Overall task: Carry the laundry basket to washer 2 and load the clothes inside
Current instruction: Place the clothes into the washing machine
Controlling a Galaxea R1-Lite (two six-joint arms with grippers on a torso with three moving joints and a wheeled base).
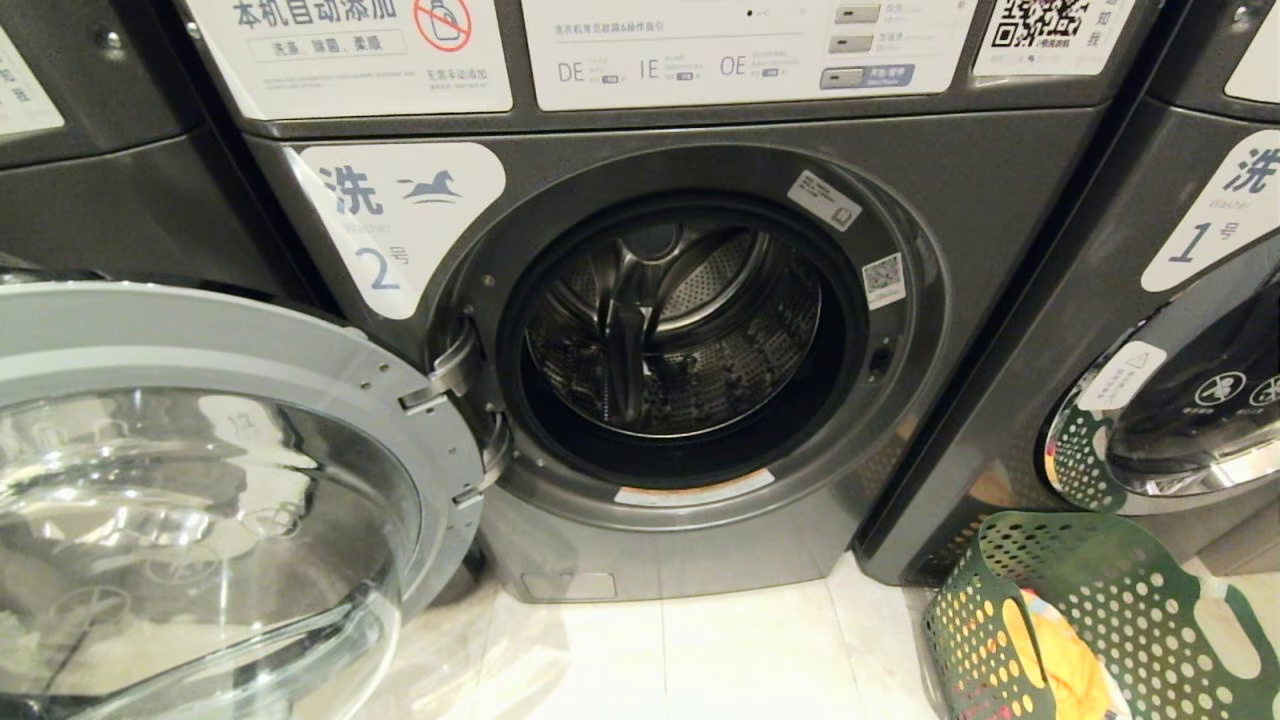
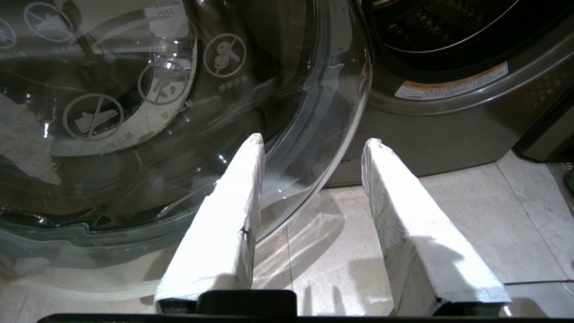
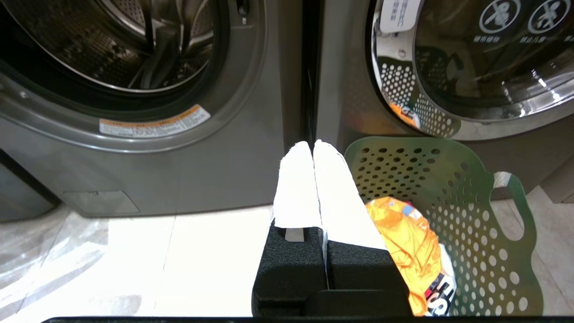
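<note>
From the head view, washer 2 (image 1: 640,330) fills the middle of the scene, its white label with the blue "2" (image 1: 395,235) just left of the round opening. The door (image 1: 200,480) is swung fully open to the left of that opening, hinged at the washer's edge, its clear glass bowl facing up and out. The steel drum (image 1: 675,330) behind the opening is dark and holds no garments. To the right of washer 2 stands washer 1 (image 1: 1180,330), door shut. The laundry basket (image 1: 1090,620) sits on the tiled floor (image 1: 740,650) in front of washer 1, to the right of washer 2, with yellow-orange clothes (image 1: 1065,660) inside. Neither arm shows here.

In the left wrist view, the left gripper (image 2: 314,143) hangs low above the floor in front of washer 2, its two white-wrapped fingers (image 2: 403,215) spread moderately apart with nothing between them. One fingertip lies before the open door's glass (image 2: 179,112); the other points at the washer's lower front panel.

In the right wrist view, the right gripper (image 3: 313,146) has its white fingers pressed together, empty. It points at the gap between washer 2 and washer 1. The basket (image 3: 448,188) stands just beside it, against washer 1, holding the orange garment (image 3: 403,233) and a bit of white fabric (image 3: 444,282).
</note>
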